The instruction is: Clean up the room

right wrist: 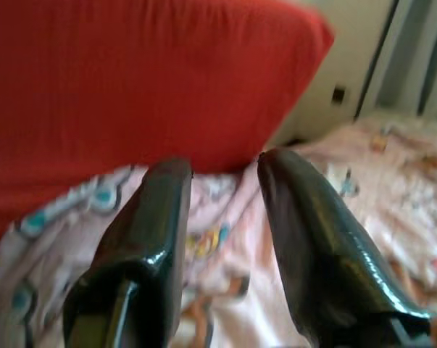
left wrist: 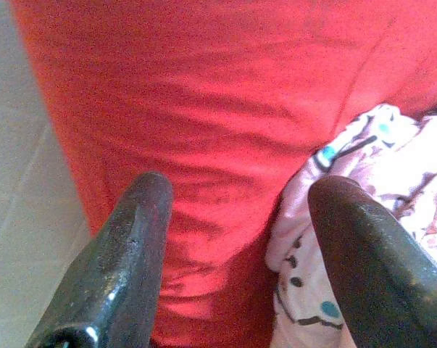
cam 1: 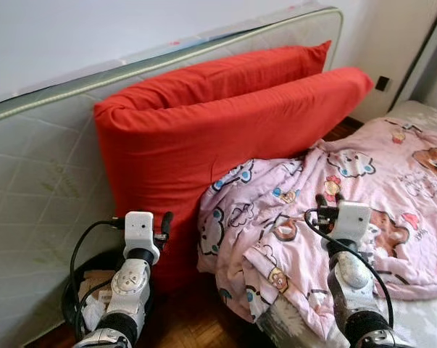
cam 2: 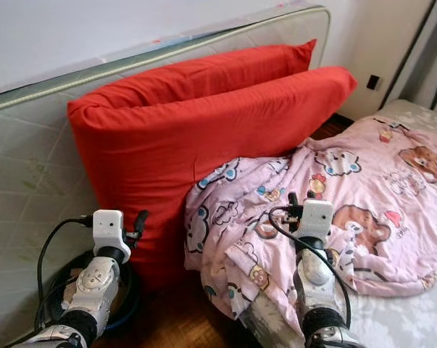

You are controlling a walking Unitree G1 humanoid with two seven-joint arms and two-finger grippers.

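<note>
Because it is soft, limp and light, the pink blanket [cam 1: 327,210] should crumple and slide rather than lift as one piece, so the likeliest hold is a pinch on a bunched fold near its drooping corner at the lower centre of the head views, where the cloth is already gathered thick. It is pale pink, printed with cartoon bears and small coloured figures, and lies rumpled across the bed [cam 1: 428,319] at the right of the frame, its left edge spilling over the bed's side toward the wooden floor [cam 1: 189,319]. That edge rests against a big red cushion [cam 1: 204,138], which stands on edge in the centre and leans back on a quilted grey mattress [cam 1: 37,188] propped along the wall at the upper left. The right end effector [right wrist: 222,217] hangs just above the blanket with its fingers spread and nothing between them. The left end effector [left wrist: 236,239], low at the left, also stands spread and empty, facing the cushion's lower front beside the blanket's edge. A black cable [cam 1: 77,254] loops beside the left arm.
</note>
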